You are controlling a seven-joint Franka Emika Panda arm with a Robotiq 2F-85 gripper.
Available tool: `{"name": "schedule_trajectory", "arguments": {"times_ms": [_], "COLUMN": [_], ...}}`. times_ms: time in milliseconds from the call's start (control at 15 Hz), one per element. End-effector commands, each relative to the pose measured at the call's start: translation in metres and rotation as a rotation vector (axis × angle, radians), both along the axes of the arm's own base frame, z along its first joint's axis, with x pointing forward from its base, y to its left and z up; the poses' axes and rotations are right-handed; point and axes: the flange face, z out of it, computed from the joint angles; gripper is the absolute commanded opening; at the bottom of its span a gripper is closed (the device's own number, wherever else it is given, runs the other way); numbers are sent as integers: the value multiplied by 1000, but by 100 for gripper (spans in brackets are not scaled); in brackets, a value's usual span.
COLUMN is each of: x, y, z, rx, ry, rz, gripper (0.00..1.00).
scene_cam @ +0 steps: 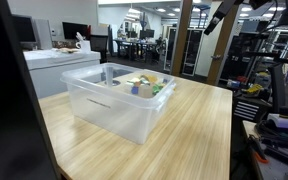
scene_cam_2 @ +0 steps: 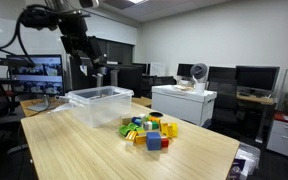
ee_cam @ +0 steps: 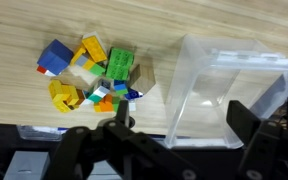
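My gripper [ee_cam: 179, 115] is open and empty, high above the wooden table. In the wrist view its two black fingers straddle the near wall of a clear plastic bin [ee_cam: 234, 80]. A pile of coloured toy blocks [ee_cam: 89, 75] lies on the table to the left of the bin. In an exterior view the gripper [scene_cam_2: 96, 72] hangs above the bin [scene_cam_2: 102, 105], with the blocks [scene_cam_2: 149, 130] beside it toward the table's front. In an exterior view the bin [scene_cam: 119, 100] partly hides the blocks [scene_cam: 149, 85] behind it, and only part of the arm [scene_cam: 224, 12] shows at the top.
The wooden table [scene_cam_2: 104, 150] stands in an office lab. A white cabinet [scene_cam_2: 184, 102] stands behind it, with monitors and desks [scene_cam_2: 34, 75] around. A dark rack with tools [scene_cam: 274, 110] stands off the table's edge.
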Motion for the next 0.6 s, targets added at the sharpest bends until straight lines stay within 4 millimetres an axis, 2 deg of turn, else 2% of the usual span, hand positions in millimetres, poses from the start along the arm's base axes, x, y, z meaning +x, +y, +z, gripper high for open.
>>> {"name": "schedule_trajectory", "arguments": {"times_ms": [0,267,467,533], "x": [35,71,92,97], "y": [-16,-38,-35,-32], "z": [-52,-119,-150,-155], "rx": [-77,-183,-197,-200], "ry": [-32,-61,27,43], "rz": [-82,-153,-159,-153], "gripper": [100,100,100,100]}}
